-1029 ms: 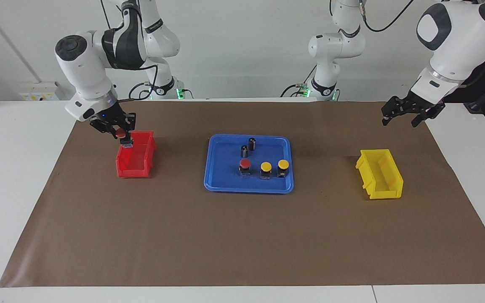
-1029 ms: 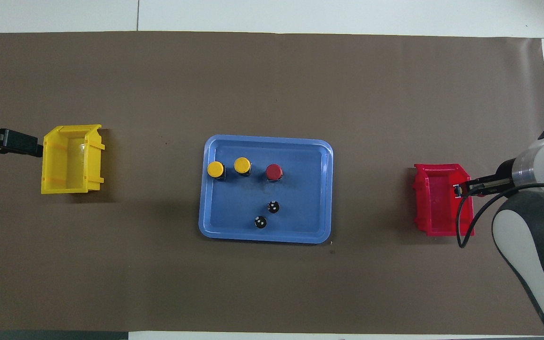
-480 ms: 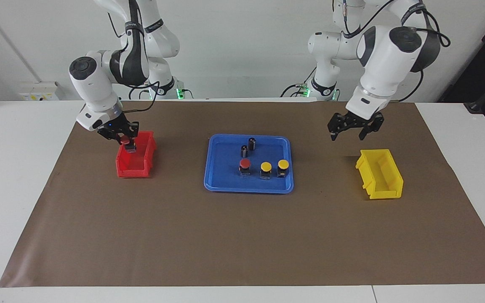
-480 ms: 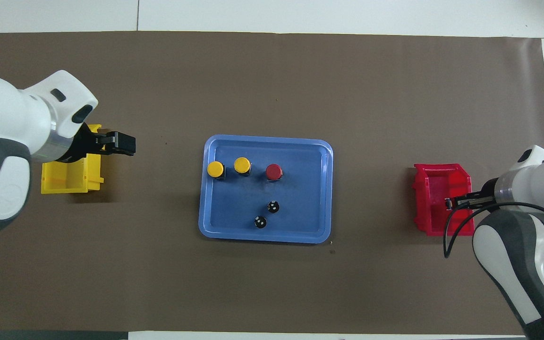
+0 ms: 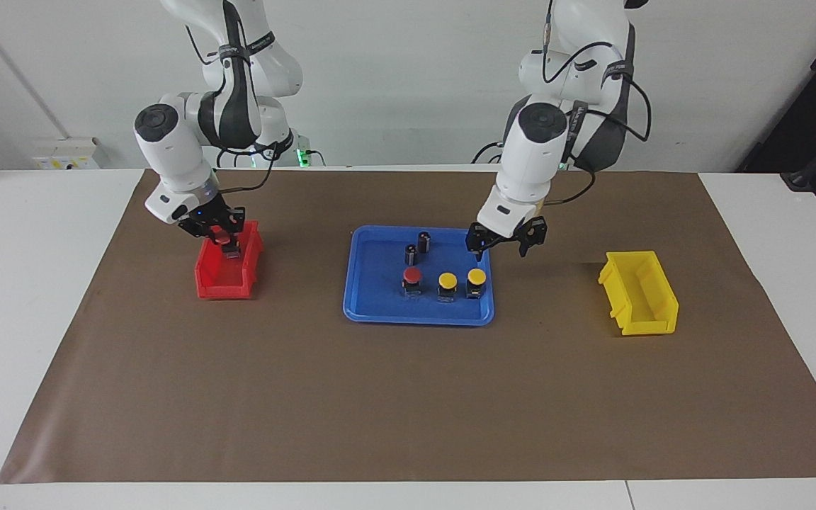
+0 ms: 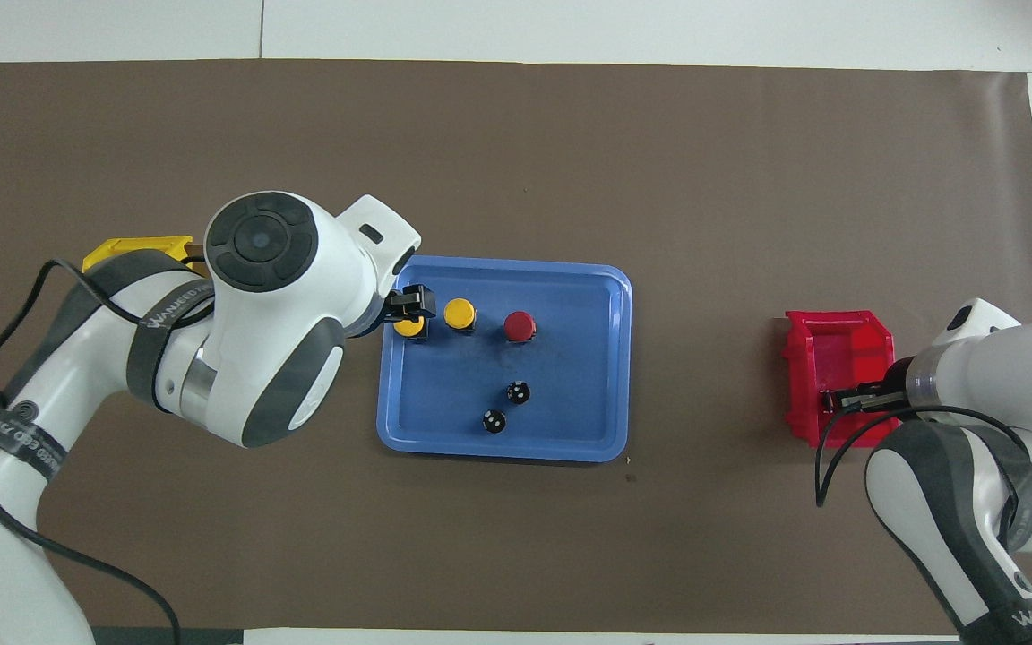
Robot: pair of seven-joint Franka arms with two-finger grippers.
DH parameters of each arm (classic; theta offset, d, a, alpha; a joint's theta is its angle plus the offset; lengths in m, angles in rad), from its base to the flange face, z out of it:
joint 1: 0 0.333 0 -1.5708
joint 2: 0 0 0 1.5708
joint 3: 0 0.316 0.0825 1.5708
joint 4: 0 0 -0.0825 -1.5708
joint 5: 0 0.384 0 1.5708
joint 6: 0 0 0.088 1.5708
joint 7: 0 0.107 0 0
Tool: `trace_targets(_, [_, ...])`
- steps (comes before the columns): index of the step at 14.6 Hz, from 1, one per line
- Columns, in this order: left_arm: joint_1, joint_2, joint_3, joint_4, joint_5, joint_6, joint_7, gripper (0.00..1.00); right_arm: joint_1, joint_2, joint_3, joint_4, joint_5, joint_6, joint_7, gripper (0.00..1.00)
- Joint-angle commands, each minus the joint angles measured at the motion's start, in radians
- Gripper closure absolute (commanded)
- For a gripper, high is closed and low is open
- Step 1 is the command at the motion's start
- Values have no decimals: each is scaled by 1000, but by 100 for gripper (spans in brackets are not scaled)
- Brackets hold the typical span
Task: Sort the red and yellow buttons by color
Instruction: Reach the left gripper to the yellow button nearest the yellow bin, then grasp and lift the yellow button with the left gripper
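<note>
Buttons: a red one [image 5: 412, 279] and two yellow [image 5: 476, 282] stand on the blue tray [image 5: 372, 312]; another red [image 5: 226, 239] is pinched by the right gripper [image 5: 227, 244] over the red bin [image 5: 224, 283]. Left gripper [image 5: 500, 248], spread, hovers over the tray's edge. They look light and rigid; grip the blocky base. Two dark cylinders [image 5: 418, 247] stand near. Yellow bin [image 5: 638, 294] waits.

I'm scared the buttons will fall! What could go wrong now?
1. The right tool is shut on a red button over the red bin; let go while up there, the button might bounce out.
2. The left tool, open, is over the yellow button at the blue tray's edge. The second yellow button stands close and might get knocked.
</note>
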State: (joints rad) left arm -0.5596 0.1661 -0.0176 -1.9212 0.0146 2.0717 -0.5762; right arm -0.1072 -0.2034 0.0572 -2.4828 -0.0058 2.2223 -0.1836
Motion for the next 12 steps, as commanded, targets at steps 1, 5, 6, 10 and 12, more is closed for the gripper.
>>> trace_targets(1, [-34, 3, 15, -35, 30, 56, -39, 0, -5, -30, 4, -36, 15, 26, -7, 94])
trace_targets(5, [-37, 42, 15, -33, 31, 94, -44, 1, -5, -31, 4, -62, 16, 51, -8, 94])
trace_targets(6, [-36, 44, 16, -33, 31, 102, -42, 3, -5, -30, 3, -62, 17, 54, -8, 93])
trace_targets(10, [-25, 50, 15, -41, 31, 133, -40, 14, -3, -31, 4, -73, 17, 59, -2, 70])
trace_targets(12, [-25, 49, 15, -48, 31, 149, -40, 19, -5, -30, 3, -73, 15, 60, -10, 51])
